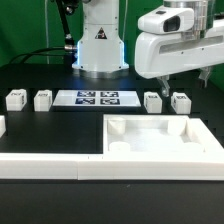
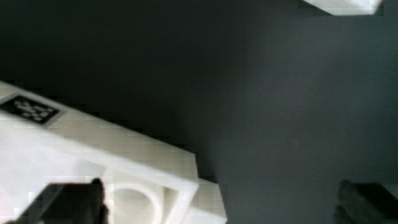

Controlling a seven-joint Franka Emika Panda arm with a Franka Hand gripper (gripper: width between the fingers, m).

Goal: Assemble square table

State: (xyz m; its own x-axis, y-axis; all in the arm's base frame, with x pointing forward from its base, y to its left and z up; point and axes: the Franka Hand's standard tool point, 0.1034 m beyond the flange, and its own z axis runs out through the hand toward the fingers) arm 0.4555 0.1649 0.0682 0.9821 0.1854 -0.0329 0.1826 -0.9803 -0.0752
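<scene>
Black tabletop (image 1: 50, 125), white square table (image 1: 150, 140) at the front, gripper (image 2: 217, 200) aloft, jaws wide apart.

The arm's base (image 1: 100, 50) is white and rounded, with a black triangle mark on its front. The wrist housing (image 1: 178, 42) is glossy white with dark seams. Its fingers (image 2: 68, 203) are pale grey.

You are seeing the square table (image 2: 89, 150) running past the wrist frame (tag (image 2: 34, 110) blurring); fingertips (image 2: 68, 203) are showing dark, indistinct.
</scene>
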